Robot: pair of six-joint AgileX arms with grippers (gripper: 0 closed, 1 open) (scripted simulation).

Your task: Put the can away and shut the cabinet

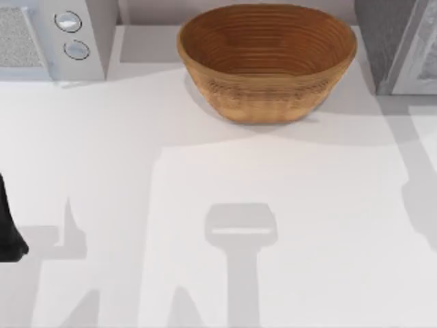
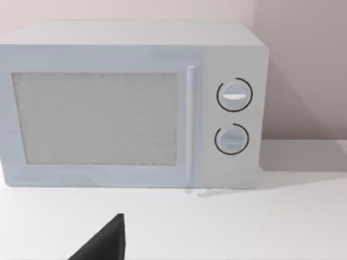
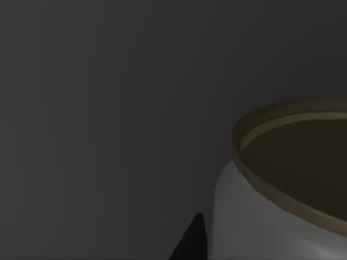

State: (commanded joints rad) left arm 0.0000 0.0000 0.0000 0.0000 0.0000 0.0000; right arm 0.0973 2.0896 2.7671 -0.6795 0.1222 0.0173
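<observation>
The can (image 3: 271,216) is sitting close under the right wrist camera in a dim grey space, its dull gold top facing the lens. I cannot tell how either gripper stands. On the white table (image 1: 205,205), a woven bowl (image 1: 266,61) is resting at twelve o'clock, a microwave (image 2: 130,103) at ten o'clock. The left arm (image 1: 8,225) is idling at nine o'clock.

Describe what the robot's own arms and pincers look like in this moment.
Little of them shows. At the top view's left edge, the left arm is a matte black, rounded bulk with no markings or cables to be seen. In each wrist view a plain black, wedge-shaped finger of that arm's pincer juts in, the right one in a dark scene.
</observation>
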